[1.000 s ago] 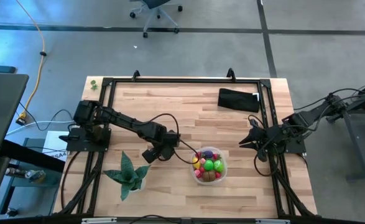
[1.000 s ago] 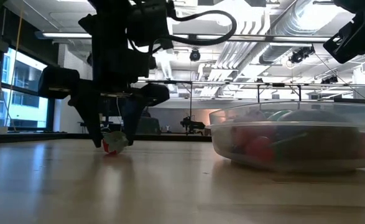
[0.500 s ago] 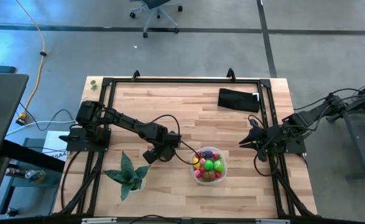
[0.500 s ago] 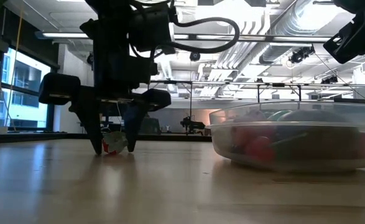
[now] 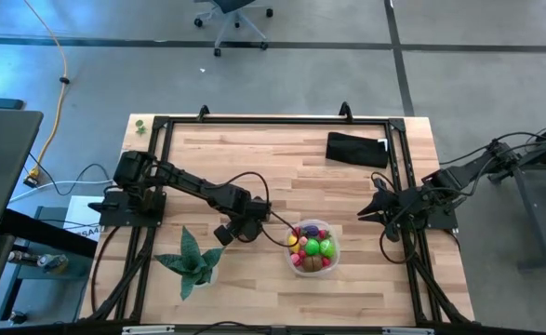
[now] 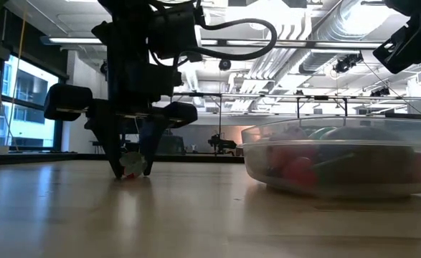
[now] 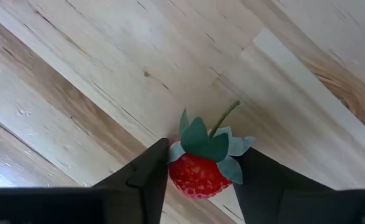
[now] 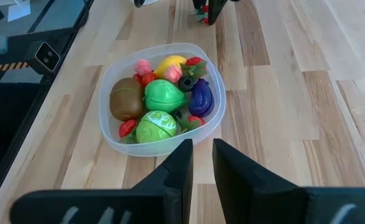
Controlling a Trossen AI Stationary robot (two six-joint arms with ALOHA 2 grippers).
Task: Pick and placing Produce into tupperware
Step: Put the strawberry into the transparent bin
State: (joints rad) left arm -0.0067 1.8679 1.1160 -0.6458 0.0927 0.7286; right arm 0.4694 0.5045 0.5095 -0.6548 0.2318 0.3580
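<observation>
Strawberry (image 7: 199,171), red with a green leafy cap and thin stem, sits on the pale wood-plank bench (image 5: 282,154) between the fingers of the left end effector (image 7: 198,180), which points straight down near the bench's middle, its fingers closed in against the fruit's sides. Just beside it, toward the front edge, the clear round tupperware (image 8: 110,134) holds brown, yellow, bright green, purple and small red and pink produce (image 8: 163,96). Right end effector (image 8: 198,165) hangs at the bench's right edge, fingers nearly together, holding nothing.
</observation>
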